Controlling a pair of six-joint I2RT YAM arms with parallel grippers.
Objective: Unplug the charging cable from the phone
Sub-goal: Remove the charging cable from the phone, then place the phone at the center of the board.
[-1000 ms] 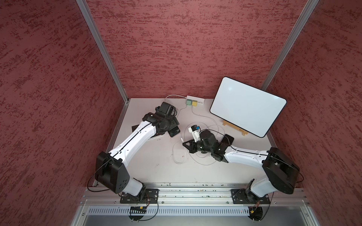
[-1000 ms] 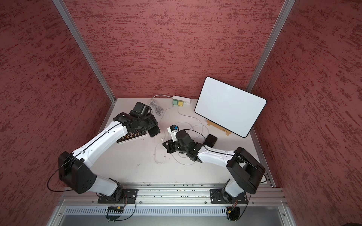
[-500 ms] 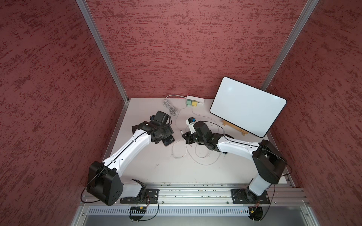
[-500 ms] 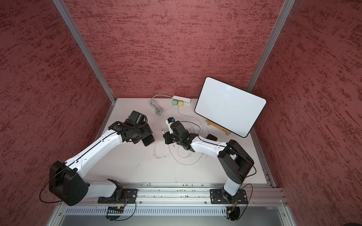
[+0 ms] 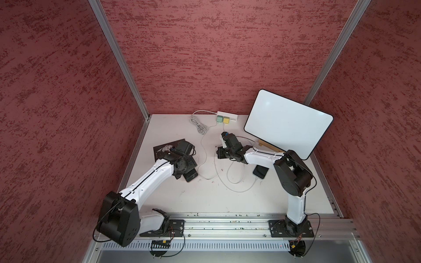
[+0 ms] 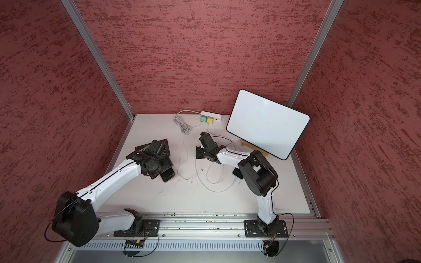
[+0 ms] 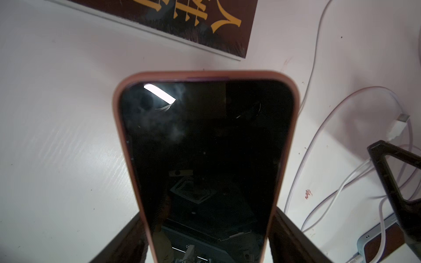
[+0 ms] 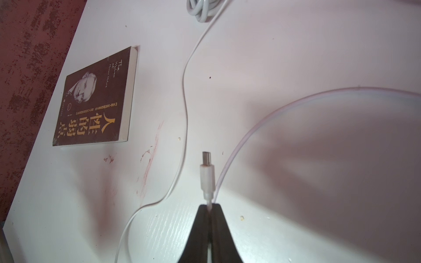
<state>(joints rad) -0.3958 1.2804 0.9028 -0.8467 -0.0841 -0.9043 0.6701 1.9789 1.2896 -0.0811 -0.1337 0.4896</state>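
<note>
Your left gripper (image 7: 208,230) stands wide, jaws pressed against both long edges of the phone (image 7: 205,145), which sits near the book (image 8: 95,102). Your right gripper (image 8: 209,208) is pinched together on the charging cable (image 8: 207,177) just behind its bare plug, well apart from the phone. The book's cover reads "人性的弱点"; its smaller print is unreadable. The phone's lower end is cut off in the left wrist view.

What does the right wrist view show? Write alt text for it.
The right gripper is shut on a white cable just behind its unplugged plug, metal tip bare. A dark book and a second cable lie on the white table beyond.
</note>
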